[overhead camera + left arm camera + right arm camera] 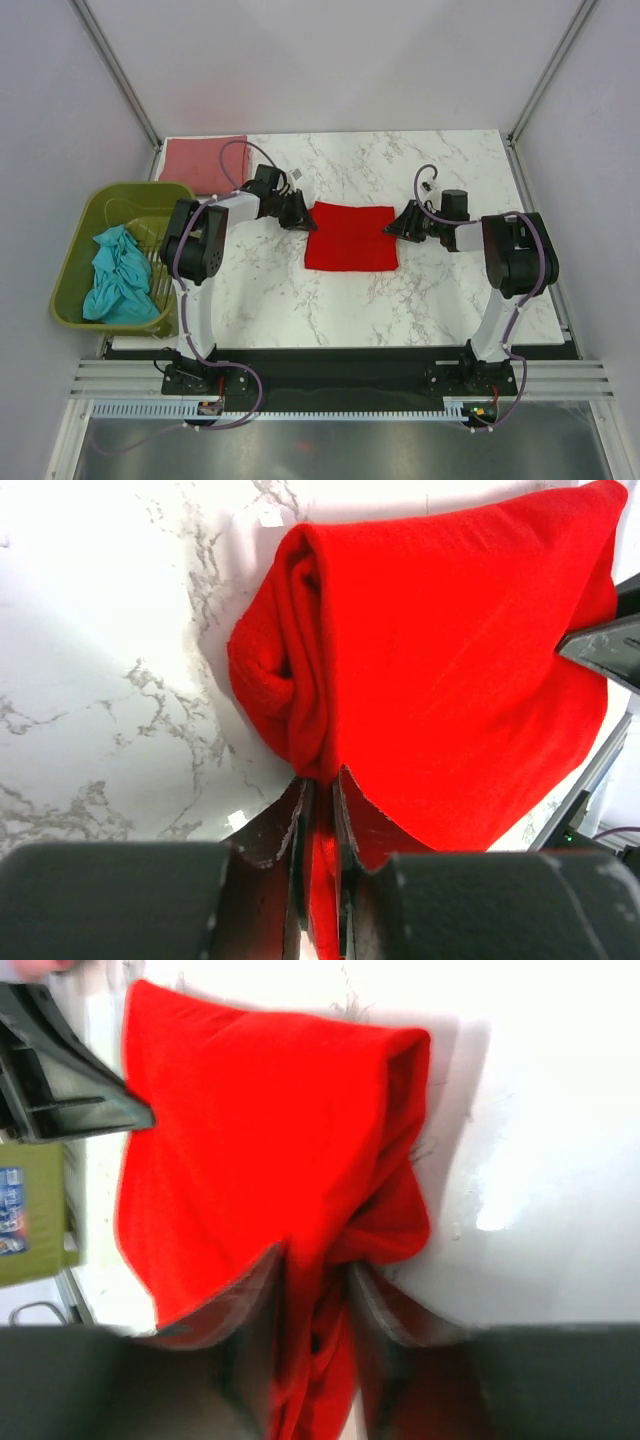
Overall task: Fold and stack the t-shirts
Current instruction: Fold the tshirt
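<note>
While the folded red t-shirt [350, 237] lies central on the worktop [420, 290], the left fingers [275, 830] pinch its left edge. The right fingers [385, 1310] open around its bunched right edge.

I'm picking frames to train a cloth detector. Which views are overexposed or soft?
Top external: even light, sharp, red t-shirt well exposed. Left wrist: marble table glares toward white; left end effector looks dark and soft up close. Right wrist: table blown out to white, veining nearly lost; right end effector blurred, shirt edges slightly soft.
</note>
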Controlling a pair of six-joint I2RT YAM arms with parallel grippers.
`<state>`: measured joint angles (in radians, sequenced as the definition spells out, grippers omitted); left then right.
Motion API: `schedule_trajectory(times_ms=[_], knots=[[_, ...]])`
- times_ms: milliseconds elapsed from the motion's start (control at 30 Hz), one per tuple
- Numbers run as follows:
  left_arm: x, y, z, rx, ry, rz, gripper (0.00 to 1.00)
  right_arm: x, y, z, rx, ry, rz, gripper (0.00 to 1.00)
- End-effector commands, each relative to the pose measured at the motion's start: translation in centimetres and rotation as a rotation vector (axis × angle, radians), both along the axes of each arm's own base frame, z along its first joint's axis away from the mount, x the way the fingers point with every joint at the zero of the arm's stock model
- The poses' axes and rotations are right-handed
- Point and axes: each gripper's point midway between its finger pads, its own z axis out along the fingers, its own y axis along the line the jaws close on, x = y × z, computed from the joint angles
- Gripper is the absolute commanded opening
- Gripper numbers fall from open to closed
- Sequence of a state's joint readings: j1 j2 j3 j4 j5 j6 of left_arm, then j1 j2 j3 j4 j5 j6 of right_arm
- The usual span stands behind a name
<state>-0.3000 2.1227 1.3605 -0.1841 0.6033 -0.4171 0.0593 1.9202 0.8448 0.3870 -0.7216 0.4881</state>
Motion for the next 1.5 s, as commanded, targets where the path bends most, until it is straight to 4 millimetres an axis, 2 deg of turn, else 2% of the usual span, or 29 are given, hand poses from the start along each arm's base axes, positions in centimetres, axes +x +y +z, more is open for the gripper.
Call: schedule_trajectory(times_ms=[0, 67, 100, 133, 233, 333, 433, 600, 800, 900, 1000, 1033, 1067, 1133, 1300, 1467], knots=[[0.4, 1.6, -1.8, 0.046, 0.015, 0.02, 0.19, 0.3, -0.5, 0.8, 0.019, -0.036, 0.018, 0.46], [0.5, 1.6, -1.4, 0.036, 0.008, 0.017, 0.26, 0.2, -0.9, 0.8, -0.006, -0.011, 0.018, 0.62], [0.6, 1.6, -1.0, 0.033, 0.0, 0.016, 0.3, 0.2, -0.9, 1.0, -0.013, -0.007, 0.017, 0.65], [0.7, 1.5, -0.8, 0.028, -0.004, 0.016, 0.36, 0.1, -1.0, 1.5, -0.018, 0.0, 0.012, 0.66], [0.9, 1.5, 0.1, 0.026, -0.025, 0.017, 0.43, 0.1, -1.7, 2.2, -0.067, 0.031, -0.025, 0.7], [1.1, 1.5, 0.6, 0.024, -0.032, 0.024, 0.48, 0.6, -3.3, 1.6, -0.131, 0.085, -0.132, 0.74], [1.2, 1.4, 0.4, 0.026, -0.027, 0.03, 0.5, 0.8, -3.6, 0.7, -0.165, 0.129, -0.19, 0.78], [1.2, 1.7, -0.1, 0.038, -0.017, 0.041, 0.51, 1.5, -2.8, -0.6, -0.234, 0.142, -0.185, 0.81], [1.2, 1.7, -0.8, 0.046, -0.01, 0.04, 0.51, 3.8, -2.3, -2.5, -0.256, 0.134, -0.149, 0.81], [1.3, 1.8, -0.9, 0.05, -0.009, 0.043, 0.52, 4.0, -1.6, -2.6, -0.225, 0.118, -0.097, 0.76], [1.5, 2.0, -1.0, 0.047, -0.005, 0.052, 0.52, 4.1, -1.4, -2.1, -0.177, 0.097, -0.071, 0.63], [1.6, 2.1, -0.9, 0.045, -0.004, 0.055, 0.53, 4.2, -1.4, -2.0, -0.16, 0.086, -0.07, 0.51], [2.0, 2.2, -0.8, 0.04, -0.009, 0.057, 0.53, 4.2, -1.5, -2.0, -0.147, 0.083, -0.068, 0.45], [2.1, 2.0, -0.6, 0.023, -0.011, 0.045, 0.54, 4.4, -1.6, -2.1, -0.141, 0.082, -0.066, 0.39], [2.4, 1.7, -0.3, -0.007, -0.02, 0.015, 0.56, 4.5, -1.2, -2.6, -0.113, 0.084, -0.055, 0.38], [2.3, 1.4, -0.9, -0.016, -0.016, -0.008, 0.56, 4.9, -1.1, -2.1, -0.1, 0.085, -0.065, 0.57]])
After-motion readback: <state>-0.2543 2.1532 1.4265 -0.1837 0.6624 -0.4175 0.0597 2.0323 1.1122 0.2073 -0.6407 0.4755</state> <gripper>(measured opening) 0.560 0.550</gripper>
